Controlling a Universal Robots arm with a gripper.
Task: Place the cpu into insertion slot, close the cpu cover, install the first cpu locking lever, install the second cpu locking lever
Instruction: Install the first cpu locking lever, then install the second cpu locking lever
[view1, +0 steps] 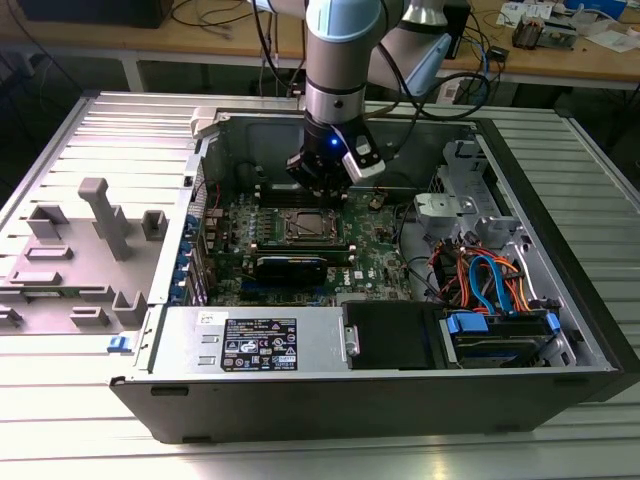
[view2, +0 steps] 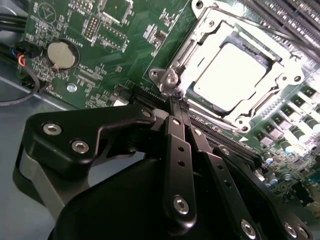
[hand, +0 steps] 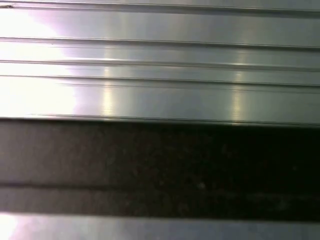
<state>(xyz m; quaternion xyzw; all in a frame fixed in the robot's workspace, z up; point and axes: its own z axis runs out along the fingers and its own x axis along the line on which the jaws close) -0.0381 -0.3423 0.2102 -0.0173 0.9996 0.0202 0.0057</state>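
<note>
The cpu (view2: 230, 75), a flat square with a pale silver top, lies inside the insertion slot (view1: 305, 228) on the green board. The silver cpu cover (view2: 212, 32) lies flat around it, framing the chip in its window. My gripper (view2: 176, 102) is shut, its black fingers (view2: 178, 150) pressed together with nothing visible between them. Their tips sit just off one metal corner of the socket. In the exterior view the gripper (view1: 322, 185) hangs low inside the open computer case, over the far edge of the socket.
A long black card (view1: 290, 267) lies in front of the socket, with memory slots (view2: 295, 15) beside it. A power supply (view1: 255, 345) and coloured cables (view1: 490, 280) fill the case's front and right. A grey fixture (view1: 80, 250) rests on the ribbed table (hand: 160, 60) at the exterior view's left.
</note>
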